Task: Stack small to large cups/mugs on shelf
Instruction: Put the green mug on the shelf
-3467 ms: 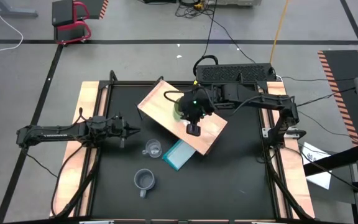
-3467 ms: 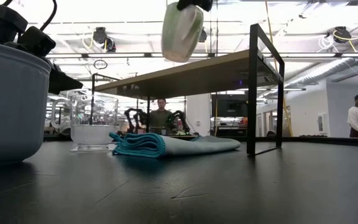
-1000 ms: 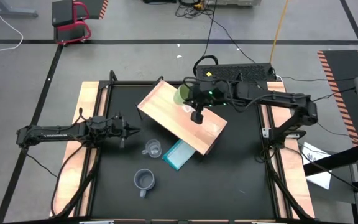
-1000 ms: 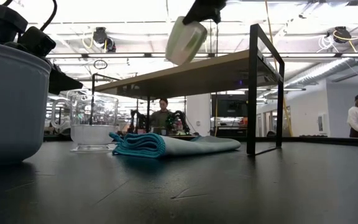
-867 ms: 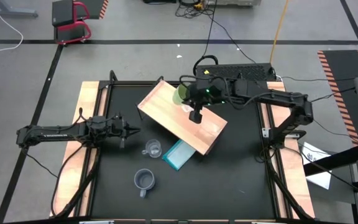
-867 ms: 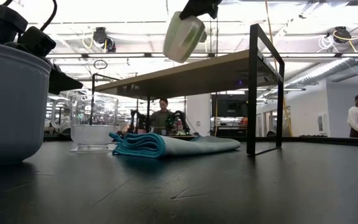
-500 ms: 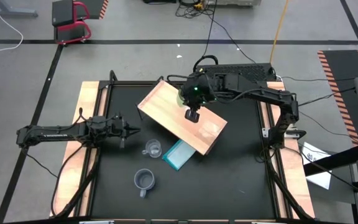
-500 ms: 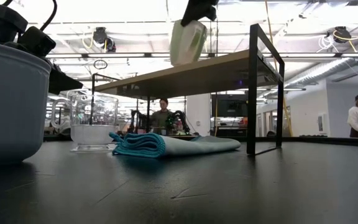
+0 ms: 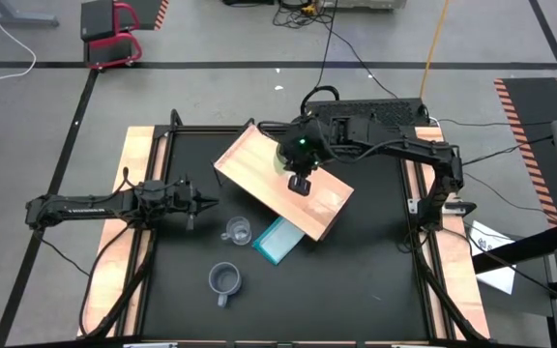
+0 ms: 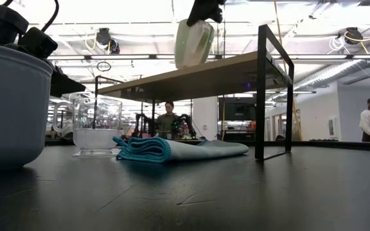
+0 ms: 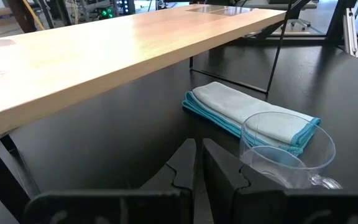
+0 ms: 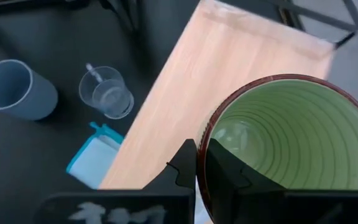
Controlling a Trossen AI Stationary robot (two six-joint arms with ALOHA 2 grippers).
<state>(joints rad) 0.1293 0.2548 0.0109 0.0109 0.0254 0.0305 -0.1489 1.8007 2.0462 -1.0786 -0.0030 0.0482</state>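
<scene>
Your right gripper [image 12: 196, 163] clamped on the green mug's [image 12: 291, 146] dark rim, ridged glossy inside, above the pale wooden shelf [image 9: 259, 174], left gripper [image 11: 197, 163] pinched shut, empty.

The shelf [image 9: 283, 184] stands at an angle on the counter [image 9: 356, 280], toward its back. A mug [image 10: 193, 42] hangs above the shelf's board. Before the shelf lies a folded cloth [image 9: 278, 239], partly under its edge; a glass cup [image 9: 237, 232] stands just left of it, and another mug [image 9: 224, 281] stands nearer the front.
</scene>
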